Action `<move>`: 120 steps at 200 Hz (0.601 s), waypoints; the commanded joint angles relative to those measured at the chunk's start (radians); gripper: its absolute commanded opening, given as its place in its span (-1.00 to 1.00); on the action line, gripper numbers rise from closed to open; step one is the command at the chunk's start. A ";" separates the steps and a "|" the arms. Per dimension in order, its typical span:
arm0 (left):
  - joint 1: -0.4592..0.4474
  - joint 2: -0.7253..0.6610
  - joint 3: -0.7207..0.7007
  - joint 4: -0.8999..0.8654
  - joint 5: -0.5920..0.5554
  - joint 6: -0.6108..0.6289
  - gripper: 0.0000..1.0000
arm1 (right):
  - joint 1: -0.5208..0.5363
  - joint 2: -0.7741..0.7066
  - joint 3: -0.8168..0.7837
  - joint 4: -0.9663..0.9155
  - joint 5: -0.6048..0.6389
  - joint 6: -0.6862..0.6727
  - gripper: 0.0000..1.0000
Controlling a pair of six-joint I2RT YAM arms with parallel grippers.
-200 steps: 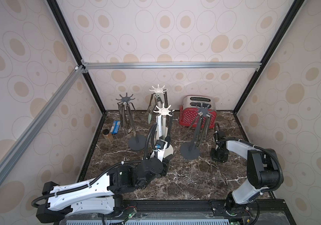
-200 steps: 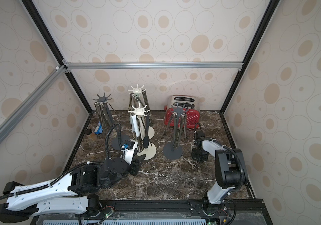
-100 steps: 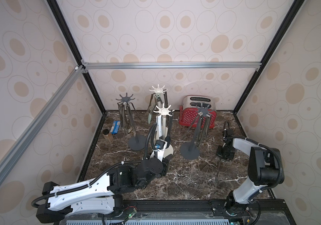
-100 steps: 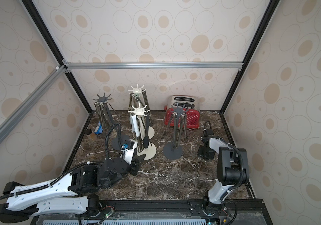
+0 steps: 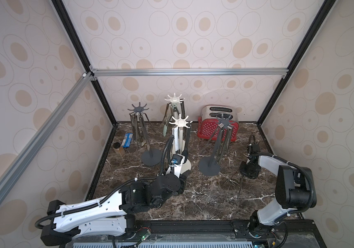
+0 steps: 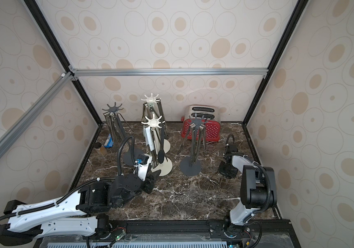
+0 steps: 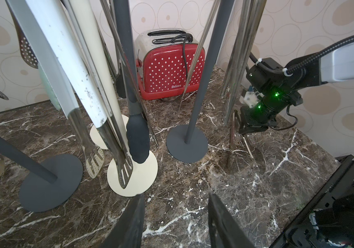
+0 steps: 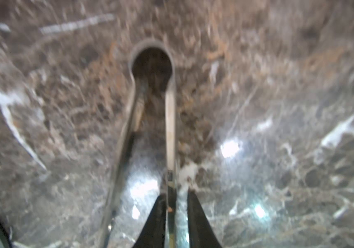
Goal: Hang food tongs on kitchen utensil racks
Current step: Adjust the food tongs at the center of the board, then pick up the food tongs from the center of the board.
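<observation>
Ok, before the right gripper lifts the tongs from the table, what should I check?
1. One arm of the tongs inside the right gripper: ok.
2. Grip closed on it: not ok, a gap shows beside it.
3. Tongs loop end free: ok.
4. Free hook on the nearest dark rack: cannot tell.
5. Left gripper out of the way: ok, open, empty, by the cream rack.

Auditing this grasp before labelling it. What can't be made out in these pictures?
- Whether the right gripper pinches the tongs: the right wrist view is blurred.
- The tongs' tips: cut off at that picture's edge.
- Print on the blue box: too small in both top views.
</observation>
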 commanded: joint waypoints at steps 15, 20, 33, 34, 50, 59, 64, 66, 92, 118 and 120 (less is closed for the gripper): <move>0.005 0.001 -0.009 0.013 0.007 -0.003 -0.05 | 0.002 -0.024 -0.037 -0.053 -0.024 0.023 -0.58; 0.005 0.001 -0.012 0.016 0.008 -0.005 -0.05 | 0.003 -0.022 -0.037 -0.051 -0.023 0.024 -0.58; 0.005 0.001 -0.016 0.020 0.008 -0.008 -0.05 | 0.002 -0.006 -0.034 -0.043 -0.024 0.025 -0.63; 0.005 0.002 -0.016 0.020 0.007 -0.008 -0.05 | 0.002 -0.004 -0.034 -0.042 -0.024 0.025 -0.64; 0.005 0.001 -0.017 0.017 0.007 -0.009 -0.05 | 0.002 0.022 -0.028 -0.029 -0.026 0.023 -0.75; 0.005 -0.001 -0.016 0.014 0.004 -0.010 -0.05 | 0.003 0.034 -0.028 -0.020 -0.027 0.023 -0.82; 0.005 -0.001 -0.017 0.013 0.001 -0.009 -0.05 | 0.002 0.039 -0.026 -0.015 -0.026 0.023 -0.86; 0.005 -0.003 -0.017 0.012 0.001 -0.009 -0.05 | 0.003 0.041 -0.026 -0.015 -0.026 0.023 -0.88; 0.005 -0.007 -0.016 0.011 -0.010 -0.006 -0.05 | 0.003 0.055 -0.029 0.000 -0.027 0.020 -1.00; 0.006 -0.006 -0.014 0.015 -0.013 -0.001 -0.05 | 0.003 0.035 -0.028 -0.006 -0.026 0.008 -1.00; 0.007 -0.006 -0.013 0.015 -0.013 0.000 -0.05 | 0.003 0.030 -0.027 -0.008 -0.026 0.006 -1.00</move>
